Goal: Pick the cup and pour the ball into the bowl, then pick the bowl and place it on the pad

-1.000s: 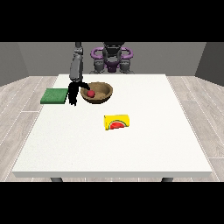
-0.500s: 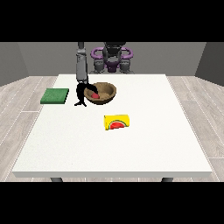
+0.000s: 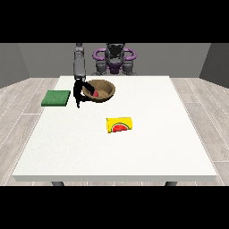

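The brown bowl (image 3: 102, 89) is held just above the table's far side with the red ball (image 3: 95, 94) inside it. The black hand at the view's left (image 3: 80, 92) is at the bowl's left rim, its thumb over the rim and its fingers down the outside, pinching it. The yellow cup (image 3: 120, 124) lies on its side near the table's middle, its red inside facing the camera. The green pad (image 3: 56, 98) lies flat left of the bowl, close to the hand. No hand shows at the view's right.
The white table (image 3: 134, 152) reaches from the robot's body (image 3: 114, 58) towards the camera. The pad sits near the table's left edge.
The hand at the view's left moved right from beside the pad to the bowl's rim and closed on it. The bowl has since shifted slightly left.
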You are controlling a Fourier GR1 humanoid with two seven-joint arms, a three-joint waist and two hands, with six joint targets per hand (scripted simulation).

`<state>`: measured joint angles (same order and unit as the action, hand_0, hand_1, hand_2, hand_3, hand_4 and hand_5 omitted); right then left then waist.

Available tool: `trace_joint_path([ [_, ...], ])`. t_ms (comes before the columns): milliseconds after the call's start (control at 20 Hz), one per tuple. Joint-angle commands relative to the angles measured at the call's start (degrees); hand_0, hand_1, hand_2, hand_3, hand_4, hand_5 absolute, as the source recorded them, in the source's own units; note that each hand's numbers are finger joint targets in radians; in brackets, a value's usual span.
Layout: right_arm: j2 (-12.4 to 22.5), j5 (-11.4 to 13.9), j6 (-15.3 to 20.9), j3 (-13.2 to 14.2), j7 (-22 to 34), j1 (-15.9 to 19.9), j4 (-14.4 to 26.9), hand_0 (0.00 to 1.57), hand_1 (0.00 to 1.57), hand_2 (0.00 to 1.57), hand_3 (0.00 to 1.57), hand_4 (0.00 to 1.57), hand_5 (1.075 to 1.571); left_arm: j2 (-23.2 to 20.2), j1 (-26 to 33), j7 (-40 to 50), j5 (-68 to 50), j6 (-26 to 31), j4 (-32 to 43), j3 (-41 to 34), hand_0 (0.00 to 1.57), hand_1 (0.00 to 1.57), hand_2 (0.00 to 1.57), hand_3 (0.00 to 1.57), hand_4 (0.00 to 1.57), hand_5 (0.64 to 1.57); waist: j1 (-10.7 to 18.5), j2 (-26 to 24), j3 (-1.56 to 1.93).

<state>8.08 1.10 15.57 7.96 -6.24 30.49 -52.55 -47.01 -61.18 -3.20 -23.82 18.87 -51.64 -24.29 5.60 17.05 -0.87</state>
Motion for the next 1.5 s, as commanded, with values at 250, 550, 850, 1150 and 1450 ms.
trace_joint_path([
  [250, 2.6, 5.8, -0.5, -7.6, 26.4, 6.3, -8.5, 1.57, 1.57, 1.57, 1.57, 1.25, 1.476, -5.9, 7.7, -6.7, 1.9, 4.2, 12.8, -3.9, 0.00, 0.00, 0.00, 0.00, 0.00, 1.543, -8.3, -6.3, 0.76],
  [550, 7.3, 1.9, -6.1, -3.1, 24.3, 9.0, -7.7, 1.57, 1.57, 1.57, 1.57, 1.30, 1.492, -6.3, 10.7, -14.5, 2.4, 4.6, 12.4, -5.1, 0.00, 0.00, 0.00, 0.00, 0.00, 1.539, -8.4, -0.4, 0.82],
  [850, 16.4, 0.8, -13.3, 1.4, 14.6, 7.9, -0.9, 1.57, 1.57, 1.57, 1.57, 1.30, 1.514, -8.1, 7.4, -9.9, 1.1, 3.3, 8.8, -4.7, 0.00, 0.00, 0.00, 0.00, 0.00, 1.539, -8.5, 2.5, 0.93],
  [1150, 23.8, -1.7, -18.7, 6.9, 8.8, 9.5, 5.9, 1.57, 1.57, 1.57, 1.48, 1.31, 1.532, -6.1, 6.8, -7.0, 0.8, -0.5, 4.4, -3.4, 0.00, 0.00, 0.00, 0.00, 0.00, 1.533, -8.4, 2.3, 0.98],
  [1450, 25.9, -5.1, -22.7, 11.7, 0.3, 8.2, 13.4, 1.57, 1.57, 1.57, 0.93, 1.29, 1.543, -8.3, 6.9, -5.8, -1.2, 0.5, 1.2, -4.5, 0.00, 0.00, 0.00, 0.00, 0.15, 1.533, -6.7, 5.9, 0.98],
])
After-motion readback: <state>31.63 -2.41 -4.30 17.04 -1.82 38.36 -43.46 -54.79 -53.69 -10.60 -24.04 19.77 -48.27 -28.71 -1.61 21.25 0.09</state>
